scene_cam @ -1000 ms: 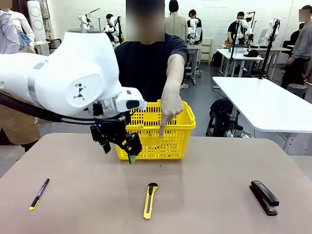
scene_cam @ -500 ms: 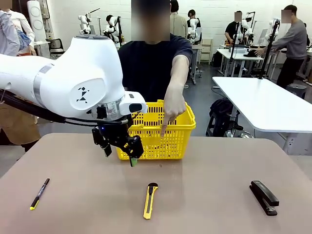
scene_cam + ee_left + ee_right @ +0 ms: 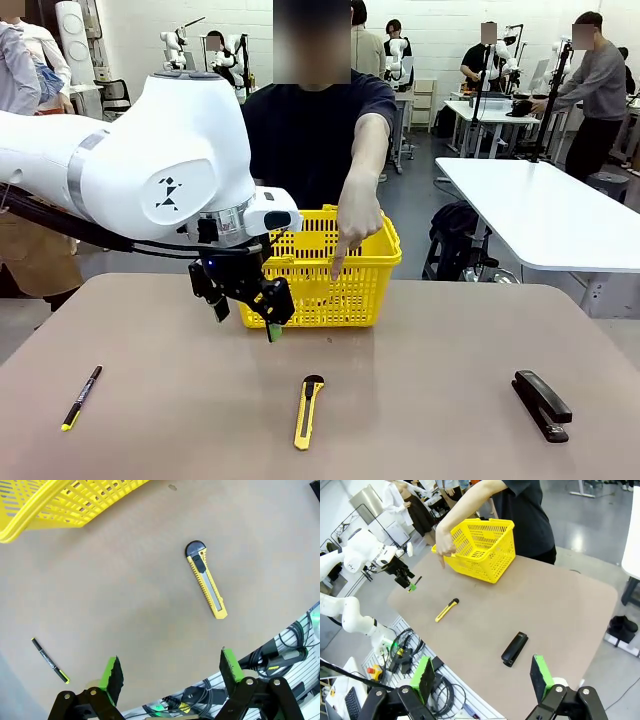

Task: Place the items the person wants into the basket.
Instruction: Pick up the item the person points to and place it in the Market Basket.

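While empty, left gripper [image 3: 169, 659] at full spread.

Pers. hand [image 3: 354, 222] hangs at basket [image 3: 372, 290] front; knife [image 3: 309, 410] unobstructed

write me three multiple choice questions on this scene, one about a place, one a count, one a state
1. Where is the utility knife relative to the basket?
A) inside it
B) on the table, on the robot's side of it
C) behind it

2. How many tools lie on the table?
A) three
B) one
C) six

3. The robot's left hand is:
A) shut on a tool
B) shut on the basket's rim
C) open and empty

Answers:
1 B: the knife lies flat on bare tabletop, apart from the basket.
2 A: pen, utility knife and stapler.
3 C: in the left wrist view its fingers stand apart with nothing between.
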`<action>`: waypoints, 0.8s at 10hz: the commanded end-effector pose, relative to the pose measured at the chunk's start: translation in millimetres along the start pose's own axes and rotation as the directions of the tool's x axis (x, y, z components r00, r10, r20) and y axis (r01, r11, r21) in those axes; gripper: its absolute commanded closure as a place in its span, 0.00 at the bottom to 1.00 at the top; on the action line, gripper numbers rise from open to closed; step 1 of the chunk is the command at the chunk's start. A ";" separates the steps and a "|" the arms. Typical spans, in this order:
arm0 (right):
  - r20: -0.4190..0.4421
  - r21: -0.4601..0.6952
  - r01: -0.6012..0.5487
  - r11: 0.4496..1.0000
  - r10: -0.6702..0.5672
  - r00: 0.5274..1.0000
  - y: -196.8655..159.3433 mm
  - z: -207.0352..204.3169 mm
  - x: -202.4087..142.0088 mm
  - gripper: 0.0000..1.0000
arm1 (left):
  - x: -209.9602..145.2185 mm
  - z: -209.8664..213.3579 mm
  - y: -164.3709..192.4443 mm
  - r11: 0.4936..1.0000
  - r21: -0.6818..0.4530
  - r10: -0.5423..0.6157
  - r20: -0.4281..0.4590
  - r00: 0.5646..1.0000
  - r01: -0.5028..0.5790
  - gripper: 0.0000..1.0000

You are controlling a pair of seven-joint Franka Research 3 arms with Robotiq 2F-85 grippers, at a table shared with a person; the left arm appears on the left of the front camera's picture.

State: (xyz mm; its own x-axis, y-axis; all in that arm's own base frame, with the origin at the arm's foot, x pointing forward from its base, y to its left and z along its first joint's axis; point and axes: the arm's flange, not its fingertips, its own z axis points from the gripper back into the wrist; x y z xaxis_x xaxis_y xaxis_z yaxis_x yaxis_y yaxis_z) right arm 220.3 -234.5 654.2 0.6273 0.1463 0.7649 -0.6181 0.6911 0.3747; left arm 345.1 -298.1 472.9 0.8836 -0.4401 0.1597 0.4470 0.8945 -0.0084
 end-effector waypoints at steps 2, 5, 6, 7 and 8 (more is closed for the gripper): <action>0.016 0.015 -0.014 1.000 0.014 1.000 0.6 1.0 3.3 0.00 | 15.1 -40.8 -24.2 0.999 0.034 -0.009 -0.056 0.998 0.011 0.00; 0.016 0.015 -0.014 1.000 0.014 1.000 0.6 1.0 3.3 0.00 | 37.1 -84.8 -47.9 0.998 0.052 0.026 -0.107 0.994 -0.020 0.00; 0.016 0.015 -0.014 1.000 0.014 1.000 0.6 1.0 3.3 0.00 | 45.5 -92.4 -50.0 0.997 0.049 0.072 -0.119 0.990 -0.067 0.00; 0.016 0.015 -0.014 1.000 0.014 1.000 0.6 1.0 3.3 0.00 | 50.1 -105.1 -56.3 0.990 0.047 0.138 -0.111 0.984 -0.134 0.00; 0.016 0.015 -0.014 1.000 0.014 1.000 0.6 1.0 3.3 0.00 | 51.6 -116.5 -64.9 0.984 0.049 0.174 -0.122 0.977 -0.170 0.00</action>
State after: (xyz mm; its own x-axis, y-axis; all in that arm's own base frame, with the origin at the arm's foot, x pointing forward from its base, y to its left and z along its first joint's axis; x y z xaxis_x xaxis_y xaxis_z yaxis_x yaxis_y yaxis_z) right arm 220.4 -234.2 654.8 0.6266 0.1458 0.7656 -0.6183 0.6911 0.3744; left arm 375.6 -369.6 371.8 0.9400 -0.3409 0.0162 0.3410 0.9401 -0.0019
